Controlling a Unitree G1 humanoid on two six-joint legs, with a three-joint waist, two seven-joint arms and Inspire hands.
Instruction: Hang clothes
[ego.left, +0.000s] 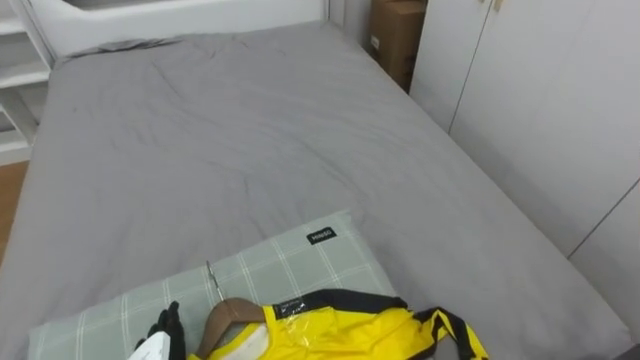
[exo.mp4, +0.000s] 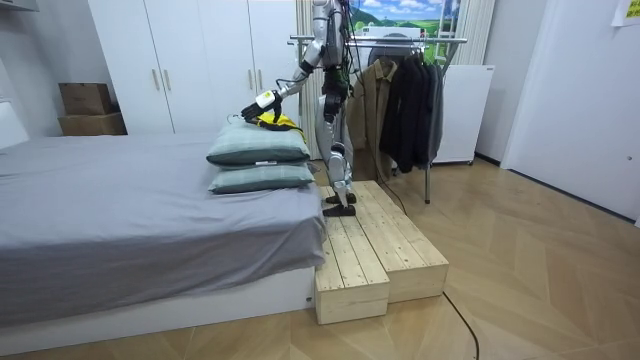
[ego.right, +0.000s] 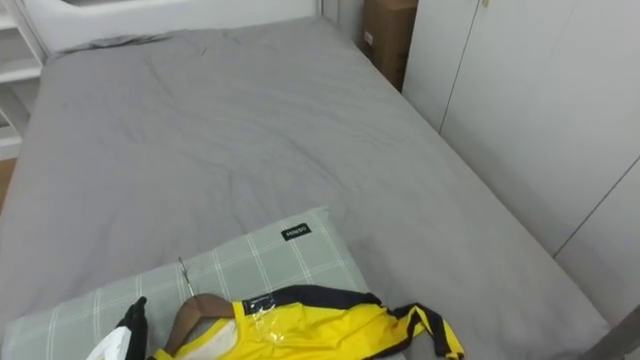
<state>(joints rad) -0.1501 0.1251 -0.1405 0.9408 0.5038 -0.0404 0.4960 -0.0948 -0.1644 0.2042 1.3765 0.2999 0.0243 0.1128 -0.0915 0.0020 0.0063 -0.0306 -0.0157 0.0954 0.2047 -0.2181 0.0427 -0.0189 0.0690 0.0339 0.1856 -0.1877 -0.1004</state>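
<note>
My left hand is at the near edge, over the checked pillow. Only dark fingertips and its back show, but it is open. Just right of it, seemingly touching it, lies the wooden hanger, its metal hook pointing away from me. Further right of my hand, the yellow shirt with dark trim sits on that hanger, spread across the pillow. Beyond my hand stretches the grey bed. Far to the right stand a cardboard box and a white wardrobe. I stand on a wooden platform beside the bed, with the clothes rack behind me.
</note>
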